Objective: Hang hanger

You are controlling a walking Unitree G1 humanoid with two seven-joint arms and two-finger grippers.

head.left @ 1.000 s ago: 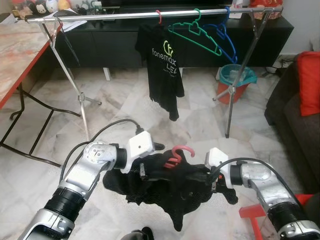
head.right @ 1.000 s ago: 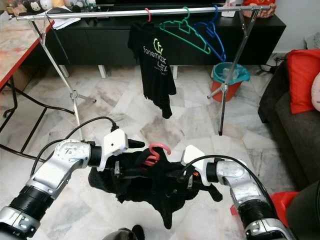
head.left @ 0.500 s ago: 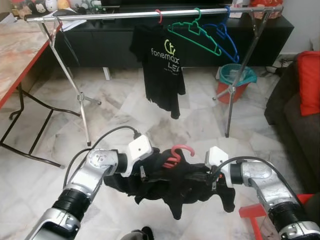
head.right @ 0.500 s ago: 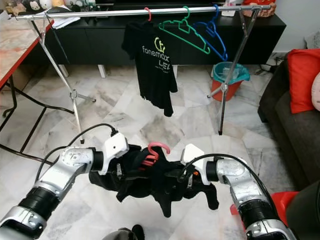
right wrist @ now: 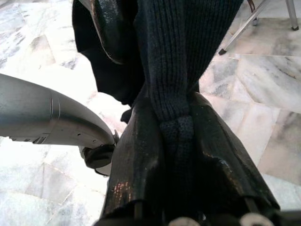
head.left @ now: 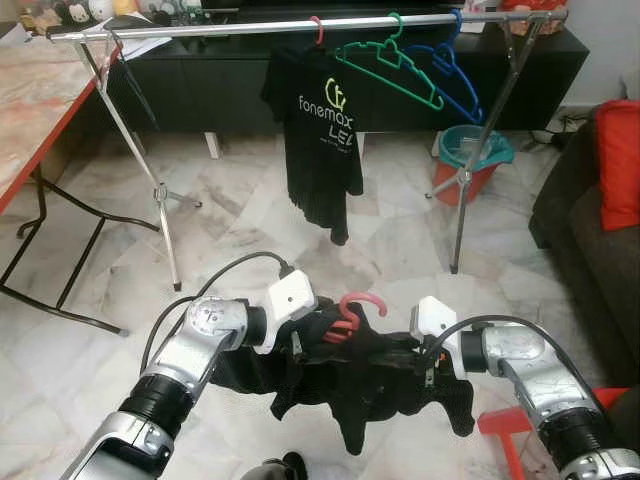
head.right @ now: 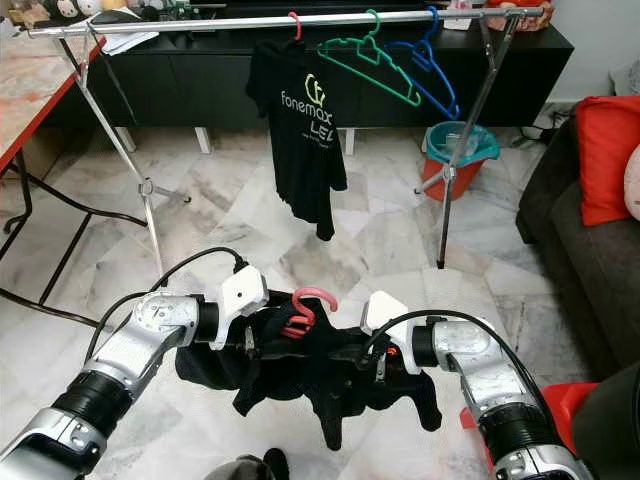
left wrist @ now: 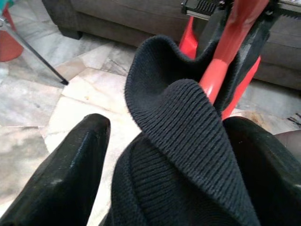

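A red hanger (head.left: 350, 308) carrying a black knit garment (head.left: 350, 385) hangs low over the floor between my two grippers. My left gripper (head.left: 300, 345) is open around the garment's left side; in the left wrist view the knit (left wrist: 188, 141) lies between its fingers (left wrist: 70, 174), with the red hanger (left wrist: 221, 70) beyond. On the right side, my right gripper (head.left: 405, 352) is shut on a bunched fold of knit (right wrist: 174, 61). The silver clothes rail (head.left: 250, 27) stands ahead, well above the hook.
On the rail hang a black printed T-shirt (head.left: 325, 130), a green hanger (head.left: 390, 70) and a blue hanger (head.left: 450, 80). A teal and red bucket (head.left: 472, 160) sits by the rail's right leg. A red-edged table (head.left: 30, 100) is at left, a dark sofa (head.left: 590, 230) at right.
My left gripper has moved down slightly, and the garment hangs much as before. The T-shirt on the rail has swung slightly.
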